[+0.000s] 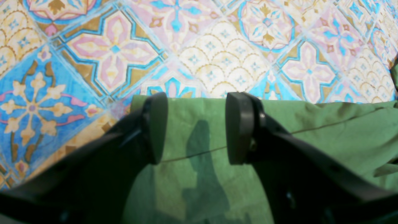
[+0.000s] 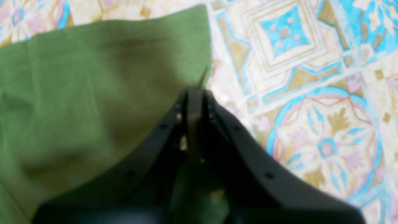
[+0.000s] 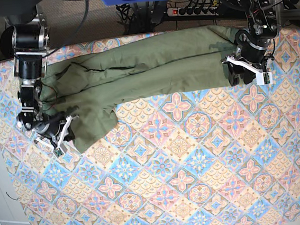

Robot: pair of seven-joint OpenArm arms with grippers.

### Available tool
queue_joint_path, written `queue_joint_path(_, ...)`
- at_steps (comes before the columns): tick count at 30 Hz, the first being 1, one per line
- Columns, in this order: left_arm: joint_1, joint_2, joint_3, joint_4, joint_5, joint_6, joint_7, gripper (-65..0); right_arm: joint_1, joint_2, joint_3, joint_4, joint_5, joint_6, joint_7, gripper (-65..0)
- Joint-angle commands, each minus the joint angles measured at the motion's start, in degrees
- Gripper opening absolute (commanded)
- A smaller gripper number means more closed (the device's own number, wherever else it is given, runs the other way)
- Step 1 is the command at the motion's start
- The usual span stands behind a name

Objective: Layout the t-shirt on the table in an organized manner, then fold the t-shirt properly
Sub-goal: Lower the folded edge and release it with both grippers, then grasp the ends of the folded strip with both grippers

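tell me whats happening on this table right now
A two-armed robot is working on an olive-green t-shirt, which lies stretched in a long, rumpled band across the far side of the patterned table. The right gripper has its fingers shut on one edge of the cloth. The left gripper sits over the opposite end with fingers open, cloth beneath them, not gripped. The shirt is not laid flat or folded yet.

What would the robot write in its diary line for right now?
left gripper: open over t-shirt hem | right gripper: shut on shirt edge | table: shirt bunched lengthwise
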Motion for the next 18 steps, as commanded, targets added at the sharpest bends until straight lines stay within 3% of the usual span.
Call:
queue_joint_path(1, -0.25, -0.48, -0.35, 0.88, -0.37, -0.19, -1.27, -35.4, 0.16, 1.04, 0.36, 3.33, 1.05, 0.17, 0.80, -64.4)
queue_joint_path(6, -0.25, -0.48, -0.35, 0.88, -0.37, -0.19, -1.27, -35.4, -5.46, 1.04, 0.97, 15.46, 1.05, 0.17, -4.47, -64.5)
queue_joint_path(18, -0.17, -0.48, -0.35, 0.88, -0.37, -0.19, -1.27, -35.4, -21.37, 0.95, 10.03, 44.91, 1.14, 0.17, -16.08, -64.5)
